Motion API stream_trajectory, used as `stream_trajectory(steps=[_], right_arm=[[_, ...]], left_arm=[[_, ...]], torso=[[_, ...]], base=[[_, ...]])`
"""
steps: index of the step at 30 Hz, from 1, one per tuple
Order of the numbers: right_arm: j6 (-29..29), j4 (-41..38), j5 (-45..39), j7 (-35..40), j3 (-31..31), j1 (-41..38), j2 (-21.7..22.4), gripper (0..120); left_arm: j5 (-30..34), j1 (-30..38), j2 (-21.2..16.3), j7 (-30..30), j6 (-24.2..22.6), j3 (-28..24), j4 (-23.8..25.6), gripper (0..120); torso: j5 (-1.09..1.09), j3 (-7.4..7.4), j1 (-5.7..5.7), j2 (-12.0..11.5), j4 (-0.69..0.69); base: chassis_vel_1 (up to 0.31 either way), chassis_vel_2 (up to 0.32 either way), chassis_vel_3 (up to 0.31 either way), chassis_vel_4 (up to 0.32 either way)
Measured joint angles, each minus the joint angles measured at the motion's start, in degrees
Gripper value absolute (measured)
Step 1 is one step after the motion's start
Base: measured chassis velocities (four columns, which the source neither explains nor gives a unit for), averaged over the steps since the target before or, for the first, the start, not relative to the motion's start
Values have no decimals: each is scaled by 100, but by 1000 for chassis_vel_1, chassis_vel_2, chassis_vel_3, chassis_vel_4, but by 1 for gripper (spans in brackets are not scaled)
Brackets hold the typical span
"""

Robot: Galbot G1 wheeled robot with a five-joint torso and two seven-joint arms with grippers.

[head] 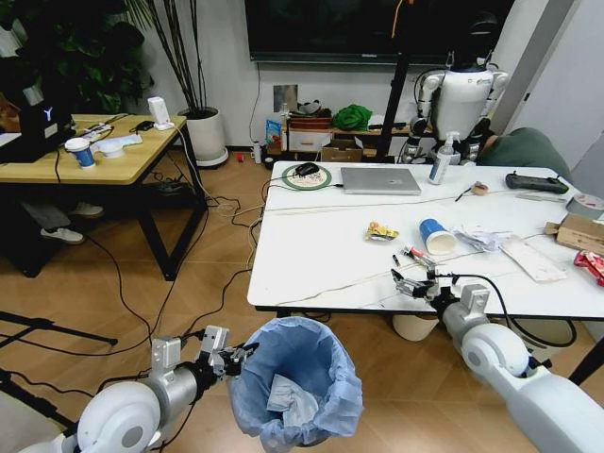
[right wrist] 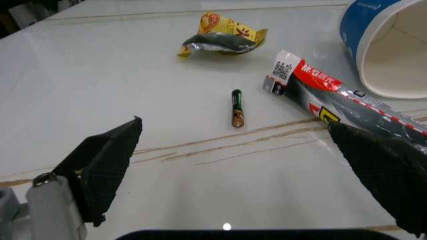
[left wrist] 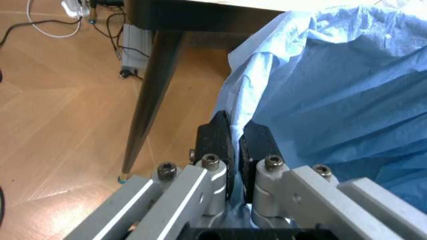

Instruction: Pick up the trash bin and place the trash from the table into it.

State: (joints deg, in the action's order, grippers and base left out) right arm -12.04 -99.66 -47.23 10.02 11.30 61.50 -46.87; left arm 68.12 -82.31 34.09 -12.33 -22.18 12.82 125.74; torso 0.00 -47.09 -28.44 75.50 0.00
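Note:
The trash bin (head: 297, 377), lined with a ruffled light blue bag (left wrist: 333, 85), stands on the floor before the white table (head: 311, 274), with a white tissue (head: 293, 401) inside. My left gripper (head: 241, 357) is shut on the bag's rim, its fingers (left wrist: 215, 137) pinching the plastic. My right gripper (head: 412, 283) hovers open just over the table's front edge, its fingers (right wrist: 100, 162) wide apart. Ahead of it lie a small battery (right wrist: 236, 107), a red-and-white tube (right wrist: 333, 95), a yellow snack wrapper (right wrist: 223, 37) and a tipped blue paper cup (right wrist: 383, 45). White wrappers (head: 481, 238), brown cardboard (head: 578, 231) and a red packet (head: 593, 264) lie farther right.
A silver laptop (head: 380, 180), a mouse on a round pad (head: 307, 171), a spray bottle (head: 441, 160) and a black controller (head: 536, 182) sit at the table's far side. A black table leg (left wrist: 150, 95) is close to the bin. A wooden table (head: 85, 151) and floor cables (head: 217, 236) are to the left.

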Motion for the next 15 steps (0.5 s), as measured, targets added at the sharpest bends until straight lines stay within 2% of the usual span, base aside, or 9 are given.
stream_trajectory(steps=[12, 15], right_arm=[[39, 990, 37, -242, -617, -803, -284, 97], [80, 1175, 112, -340, -584, -846, -298, 88]], left_arm=[[5, 52, -19, 1, -1, -69, -40, 0], [18, 49, -42, 0, -1, -52, -21, 0]], torso=[[0, 0, 0, 1, 0], [-3, 1, 0, 2, 0]], base=[[0, 0, 0, 0], [0, 0, 0, 0]])
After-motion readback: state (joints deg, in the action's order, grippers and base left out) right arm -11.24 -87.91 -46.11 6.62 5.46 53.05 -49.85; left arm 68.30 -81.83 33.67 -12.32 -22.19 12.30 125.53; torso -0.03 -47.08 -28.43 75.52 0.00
